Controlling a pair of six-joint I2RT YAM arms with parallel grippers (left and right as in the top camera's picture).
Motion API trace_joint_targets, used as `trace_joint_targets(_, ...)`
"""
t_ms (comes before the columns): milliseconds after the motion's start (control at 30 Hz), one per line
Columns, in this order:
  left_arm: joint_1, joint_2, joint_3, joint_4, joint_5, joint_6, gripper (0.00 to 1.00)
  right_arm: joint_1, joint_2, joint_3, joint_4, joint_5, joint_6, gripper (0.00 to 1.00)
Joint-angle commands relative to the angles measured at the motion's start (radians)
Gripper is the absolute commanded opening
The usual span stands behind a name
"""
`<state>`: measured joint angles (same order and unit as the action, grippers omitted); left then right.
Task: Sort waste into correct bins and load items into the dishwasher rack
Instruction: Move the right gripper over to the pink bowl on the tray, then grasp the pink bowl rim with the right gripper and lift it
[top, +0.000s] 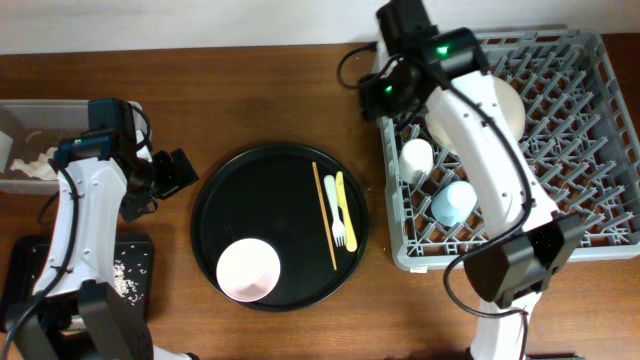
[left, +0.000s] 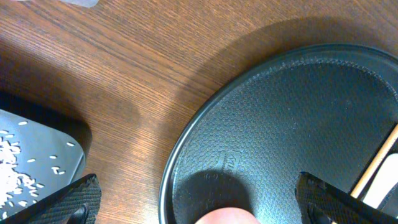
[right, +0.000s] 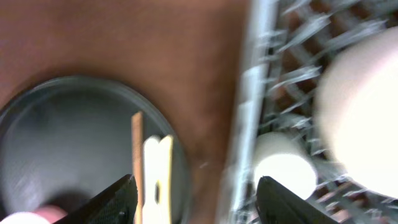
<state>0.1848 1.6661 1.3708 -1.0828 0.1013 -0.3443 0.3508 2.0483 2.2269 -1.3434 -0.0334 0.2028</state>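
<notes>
Right end effector (right: 198, 202) jaws apart, empty, cream plate (right: 364, 112) just beside, in rack (right: 249, 87)

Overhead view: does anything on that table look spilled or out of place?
Only the loose rice grains: they lie scattered like a spill, but inside the shallow black tray at the picture's lower left, with none seen on the table. Nothing else stands out.

Robot lab bench with kitchen props; wooden table (top: 270, 90), dishwasher rack (top: 590, 200), left arm (top: 75, 230), right arm (top: 490, 140)
</notes>
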Motion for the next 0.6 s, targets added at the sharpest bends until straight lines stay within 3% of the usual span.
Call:
trace_joint_targets(0, 0.001, -0.010, 0.009, 0.000, 0.007, -0.002, 0.99, 0.121, -0.011, 0.000, -0.080, -0.188, -0.019, 0.65)
trace_joint_targets(100, 0.001, -0.010, 0.009, 0.000, 0.007, -0.002, 0.99, 0.303, 0.007, -0.118, -0.101, -0.188, -0.019, 0.65)
trace_joint_targets(267, 0.001, -0.010, 0.009, -0.001, 0.007, -0.002, 0.99, 0.518, 0.008, -0.515, 0.264, -0.194, -0.019, 0.65)
trace_joint_targets(567, 0.001, -0.010, 0.009, 0.000, 0.007, -0.002, 0.99, 0.611, 0.008, -0.710, 0.491, -0.192, 0.000, 0.66)
